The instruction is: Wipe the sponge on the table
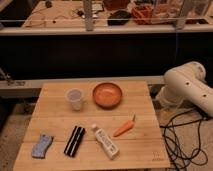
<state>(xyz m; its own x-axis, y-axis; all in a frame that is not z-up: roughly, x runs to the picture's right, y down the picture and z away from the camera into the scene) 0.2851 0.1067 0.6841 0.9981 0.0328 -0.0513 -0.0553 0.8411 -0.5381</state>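
Note:
The blue-grey sponge [42,145] lies flat near the front left corner of the light wooden table [55,120]. Nothing touches it. A white arm segment [186,87] shows, off the table's right edge and level with its far half. The gripper itself is in view at the arm's lower end, open, though I see its fingers only dimly.
On the table are a black bar with white stripes [74,141] right of the sponge, a white capped tube [105,142], a carrot [124,128], an orange bowl [107,94] and a clear cup [75,98]. Black cables [182,142] lie on the floor at right. A cluttered workbench [100,17] stands behind.

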